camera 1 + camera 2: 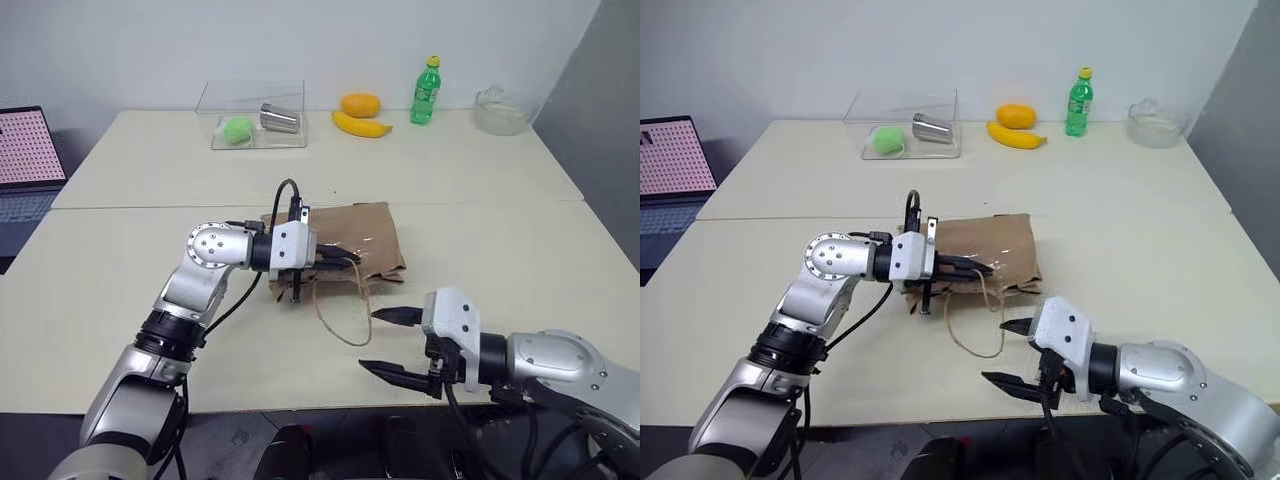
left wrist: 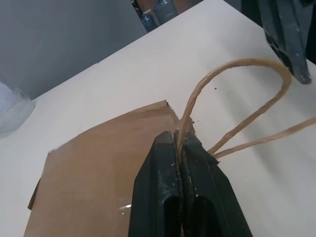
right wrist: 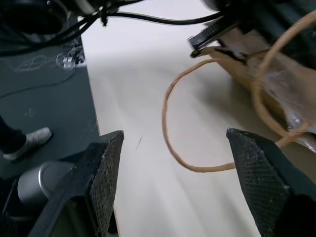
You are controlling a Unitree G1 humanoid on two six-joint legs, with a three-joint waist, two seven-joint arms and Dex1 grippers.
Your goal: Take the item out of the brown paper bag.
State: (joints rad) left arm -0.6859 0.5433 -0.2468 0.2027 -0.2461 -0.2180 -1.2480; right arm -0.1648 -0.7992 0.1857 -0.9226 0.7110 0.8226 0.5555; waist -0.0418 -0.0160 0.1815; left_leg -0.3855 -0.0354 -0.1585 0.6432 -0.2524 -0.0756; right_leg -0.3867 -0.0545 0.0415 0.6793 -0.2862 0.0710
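**Left claw pinches a bag handle**

The bag (image 1: 345,243) lies flat, long axis running from the left claw (image 1: 345,262) away toward its right, mouth seemingly along its front edge. The bottle is hidden, probably inside. Bare table (image 1: 520,240) lies around it. The left claw is pressed together on a handle (image 2: 237,98). The right claw (image 1: 392,343), spread wide, hangs near the table's front edge, beside the other loop (image 1: 340,325).

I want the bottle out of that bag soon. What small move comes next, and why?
Probably lift the handle: the left gripper is shut on one string handle of the brown paper bag, which lies flat. The right gripper waits open beside it.
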